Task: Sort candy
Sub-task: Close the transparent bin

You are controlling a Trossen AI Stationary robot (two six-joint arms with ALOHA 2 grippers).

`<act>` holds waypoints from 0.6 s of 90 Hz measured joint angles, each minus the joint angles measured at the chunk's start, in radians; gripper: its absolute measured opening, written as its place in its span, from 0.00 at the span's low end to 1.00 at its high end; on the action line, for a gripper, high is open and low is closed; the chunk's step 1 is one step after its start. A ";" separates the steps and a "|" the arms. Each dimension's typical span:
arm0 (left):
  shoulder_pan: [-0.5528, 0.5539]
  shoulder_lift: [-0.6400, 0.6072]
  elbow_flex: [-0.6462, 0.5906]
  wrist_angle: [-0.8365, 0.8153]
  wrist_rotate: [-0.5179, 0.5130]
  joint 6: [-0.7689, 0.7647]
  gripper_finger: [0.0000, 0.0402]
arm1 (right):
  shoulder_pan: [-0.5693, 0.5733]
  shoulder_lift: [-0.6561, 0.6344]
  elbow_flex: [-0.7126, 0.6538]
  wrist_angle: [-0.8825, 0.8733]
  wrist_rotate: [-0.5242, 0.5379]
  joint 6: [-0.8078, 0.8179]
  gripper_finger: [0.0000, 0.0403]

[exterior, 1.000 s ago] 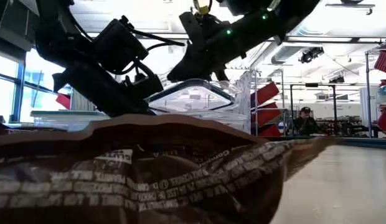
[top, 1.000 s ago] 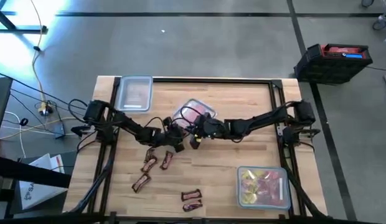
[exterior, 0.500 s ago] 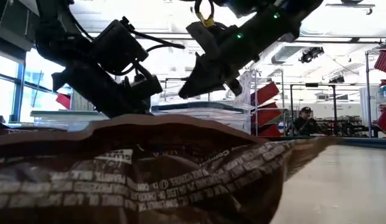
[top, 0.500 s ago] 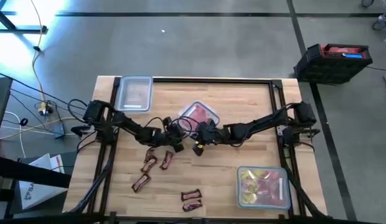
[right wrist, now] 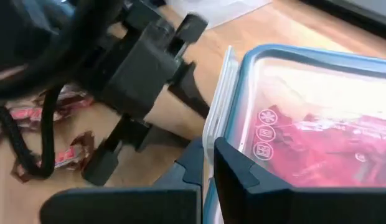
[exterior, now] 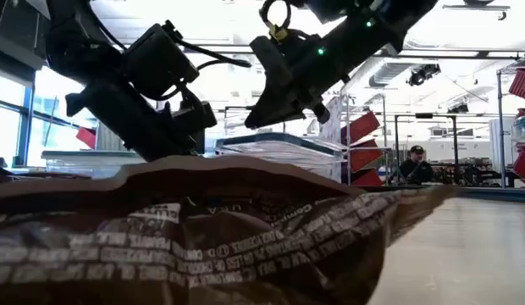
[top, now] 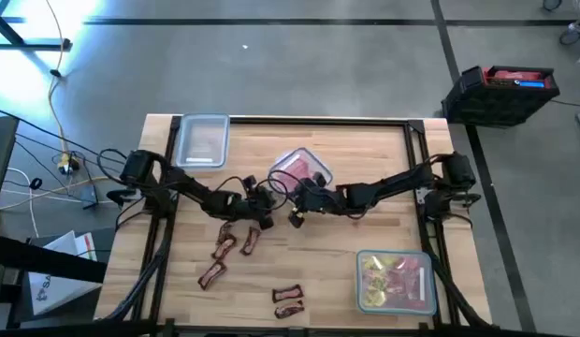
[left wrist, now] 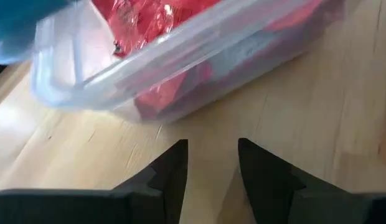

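Your right pincer (right wrist: 205, 163) clenched the lid (right wrist: 317, 124) edge of the container (top: 300, 168) holding slippery, crinkly red candy (left wrist: 149, 18); your left pincer (left wrist: 211, 163) hovered released beside that container.

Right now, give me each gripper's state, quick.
Left gripper: open, empty, just short of the container of red candy.
Right gripper: shut on that container's lid.

The wooden table (top: 365, 150) bears dark brown bars (top: 236, 241) toward seven o'clock and three clear containers (top: 395, 280).
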 joint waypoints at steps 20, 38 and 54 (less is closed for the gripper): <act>0.000 -0.033 -0.001 -0.083 -0.010 -0.031 0.31 | -0.004 0.000 0.000 -0.002 -0.042 -0.021 0.00; 0.000 -0.033 -0.001 -0.089 -0.012 -0.033 0.31 | -0.004 0.010 0.000 0.005 -0.043 -0.022 0.00; -0.013 -0.038 0.004 -0.164 -0.021 -0.047 0.31 | -0.001 0.029 0.000 0.027 -0.045 -0.003 0.01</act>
